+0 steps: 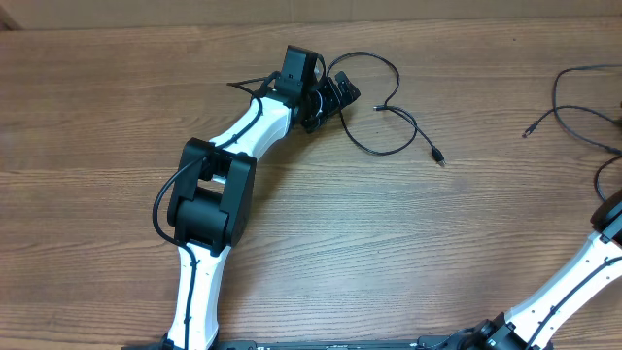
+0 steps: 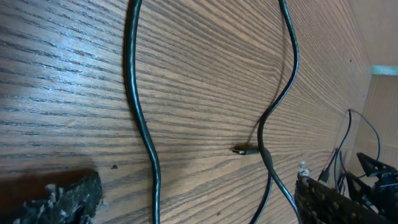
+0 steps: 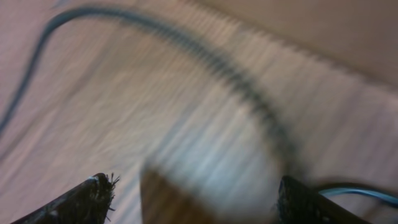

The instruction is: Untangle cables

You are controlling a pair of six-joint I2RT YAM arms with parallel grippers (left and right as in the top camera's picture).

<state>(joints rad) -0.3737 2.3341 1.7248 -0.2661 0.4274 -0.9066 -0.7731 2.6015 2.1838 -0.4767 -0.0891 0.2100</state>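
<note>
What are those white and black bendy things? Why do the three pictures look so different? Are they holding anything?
They are two robot arms, left and right, at a wooden table. One picture looks down from above. The other two come from little cameras on the wrists. Thin black cables lie on the wood: one cable by the left gripper, another cable near the right edge. The left gripper's fingers are spread wide and hold nothing. The right gripper has its fingers apart, nothing between them.
</note>
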